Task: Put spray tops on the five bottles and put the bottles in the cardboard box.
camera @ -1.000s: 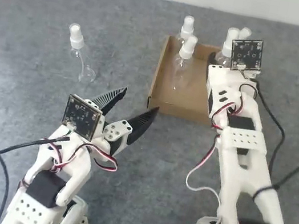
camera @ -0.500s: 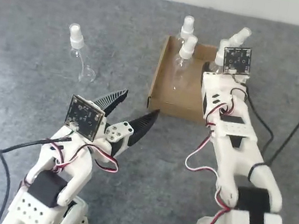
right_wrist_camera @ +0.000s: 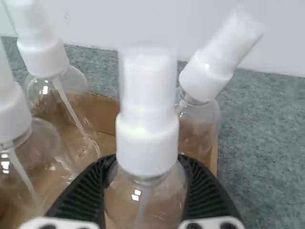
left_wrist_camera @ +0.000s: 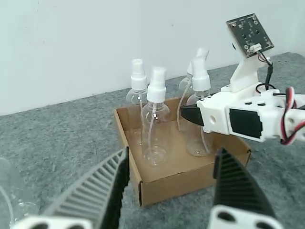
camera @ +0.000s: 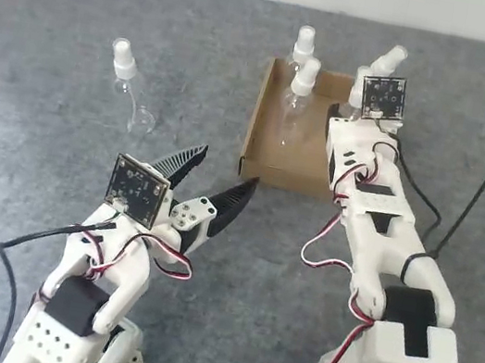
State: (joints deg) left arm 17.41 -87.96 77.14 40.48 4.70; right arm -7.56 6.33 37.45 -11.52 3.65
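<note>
The right gripper (right_wrist_camera: 145, 188) is clasping the clear body of a capped spray bottle (right_wrist_camera: 145, 133) between its black jaws, inside the cardboard box (camera: 255, 123). In the high view the wrist camera board (camera: 382, 96) is covering that grip. Two upright capped bottles (left_wrist_camera: 155, 124) are standing at the box's left side. A fourth bottle (right_wrist_camera: 209, 71) is leaning behind the held one, its base hidden. The left gripper (camera: 226, 166) is hanging empty near the box's front left corner, jaws spread wide. A fifth bottle (camera: 129, 91) is standing on the grey carpet (camera: 40, 155), well left of the box.
</note>
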